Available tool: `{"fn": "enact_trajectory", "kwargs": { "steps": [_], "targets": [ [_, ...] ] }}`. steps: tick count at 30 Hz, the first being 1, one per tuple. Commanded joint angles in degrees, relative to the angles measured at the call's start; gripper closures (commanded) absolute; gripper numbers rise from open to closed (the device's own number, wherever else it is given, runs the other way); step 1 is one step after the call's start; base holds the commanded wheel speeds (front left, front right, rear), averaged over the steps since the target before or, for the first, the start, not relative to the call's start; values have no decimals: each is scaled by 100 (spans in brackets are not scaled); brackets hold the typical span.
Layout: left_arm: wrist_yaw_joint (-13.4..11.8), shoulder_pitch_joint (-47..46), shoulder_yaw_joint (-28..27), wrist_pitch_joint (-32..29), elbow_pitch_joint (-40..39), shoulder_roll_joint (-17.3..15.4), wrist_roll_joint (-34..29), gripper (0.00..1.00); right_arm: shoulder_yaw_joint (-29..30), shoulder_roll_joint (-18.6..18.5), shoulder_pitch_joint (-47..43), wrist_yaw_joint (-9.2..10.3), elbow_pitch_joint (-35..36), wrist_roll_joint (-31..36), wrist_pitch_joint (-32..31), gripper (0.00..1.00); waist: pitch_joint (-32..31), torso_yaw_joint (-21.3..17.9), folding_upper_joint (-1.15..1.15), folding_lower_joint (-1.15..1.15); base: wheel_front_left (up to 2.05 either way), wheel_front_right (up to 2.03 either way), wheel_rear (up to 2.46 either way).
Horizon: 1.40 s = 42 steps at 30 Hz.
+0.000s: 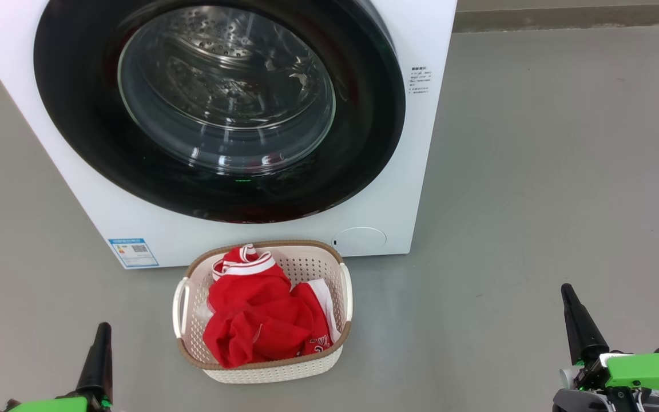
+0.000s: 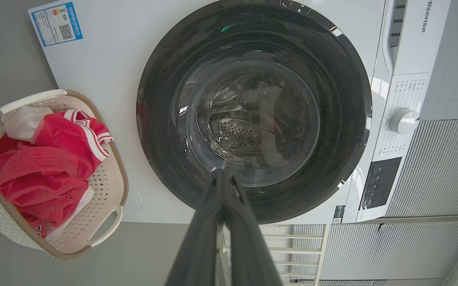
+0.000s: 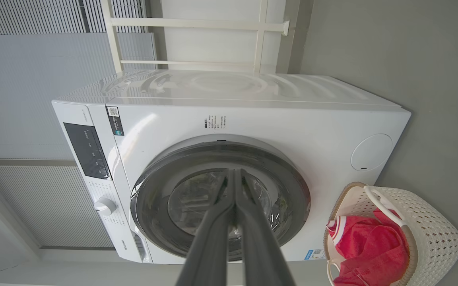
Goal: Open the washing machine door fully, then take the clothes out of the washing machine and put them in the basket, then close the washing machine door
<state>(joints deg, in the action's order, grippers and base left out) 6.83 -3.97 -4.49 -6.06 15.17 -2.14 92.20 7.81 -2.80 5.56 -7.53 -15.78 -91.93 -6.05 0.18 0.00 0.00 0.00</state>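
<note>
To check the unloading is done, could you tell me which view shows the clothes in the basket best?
The head view: it looks down into the basket, so the whole red pile of clothes shows. The left wrist view has them side-on at its left; the right wrist view cuts them off at its bottom edge.

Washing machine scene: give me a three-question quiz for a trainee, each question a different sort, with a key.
1. True or false: the washing machine door is shut against the washing machine.
2. Where are the clothes? A: inside the washing machine. B: in the basket. C: held by a gripper.
3. Fill in: the left gripper and the right gripper each have their two fingers ____.

Key: 1 true; 2 B; 3 shut.
</note>
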Motion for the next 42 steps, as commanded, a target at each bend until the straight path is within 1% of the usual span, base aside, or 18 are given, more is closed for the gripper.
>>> {"fn": "enact_trajectory", "kwargs": {
  "steps": [1,42],
  "targets": [
    [66,-222,-197,-38,-112,-83,1,100,-127,-12,63,4,176,-22,-45,100,0,0,0,0,0,0,0],
    [66,-222,-203,-43,-112,-79,-4,100,-125,-10,63,4,176,-20,-47,100,0,0,0,0,0,0,0]
  ]
}}
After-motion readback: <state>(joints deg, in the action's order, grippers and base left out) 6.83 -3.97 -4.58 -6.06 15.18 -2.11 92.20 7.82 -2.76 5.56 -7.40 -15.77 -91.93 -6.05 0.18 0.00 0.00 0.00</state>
